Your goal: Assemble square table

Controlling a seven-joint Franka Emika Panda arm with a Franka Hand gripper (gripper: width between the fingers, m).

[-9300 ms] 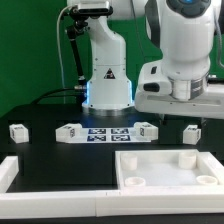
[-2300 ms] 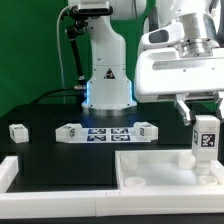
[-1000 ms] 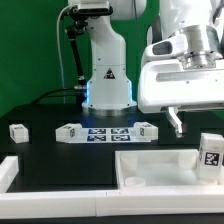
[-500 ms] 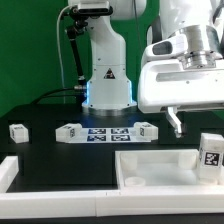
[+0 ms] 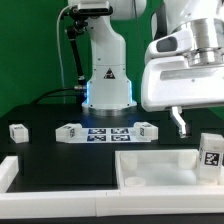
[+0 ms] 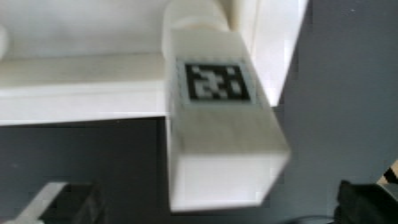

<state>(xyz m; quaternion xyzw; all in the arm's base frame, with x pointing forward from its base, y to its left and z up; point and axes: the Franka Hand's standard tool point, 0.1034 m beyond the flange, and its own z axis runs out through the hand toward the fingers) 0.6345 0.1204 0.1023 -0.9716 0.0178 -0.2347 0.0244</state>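
The white square tabletop slab [image 5: 160,163] lies at the front right of the exterior view, with round sockets in its corners. One white leg [image 5: 211,154] with a tag stands upright at its near right corner. My gripper [image 5: 200,120] hangs above that leg, open, and only one light grey finger [image 5: 180,122] shows. In the wrist view the leg [image 6: 222,110] fills the middle, against the slab [image 6: 80,90]. The gripper [image 6: 222,205] is above the leg, with both fingers [image 6: 63,205] standing clear of it.
Another leg [image 5: 16,131] lies at the exterior view's left. Two more legs [image 5: 68,131] [image 5: 146,130] flank the marker board [image 5: 108,134] in front of the robot base [image 5: 108,85]. White border bars [image 5: 8,172] run along the left and front edges.
The leg that lay right of the marker board now stands on the slab's near right corner, let go. In the last second the gripper rose slightly; the leg stayed put.
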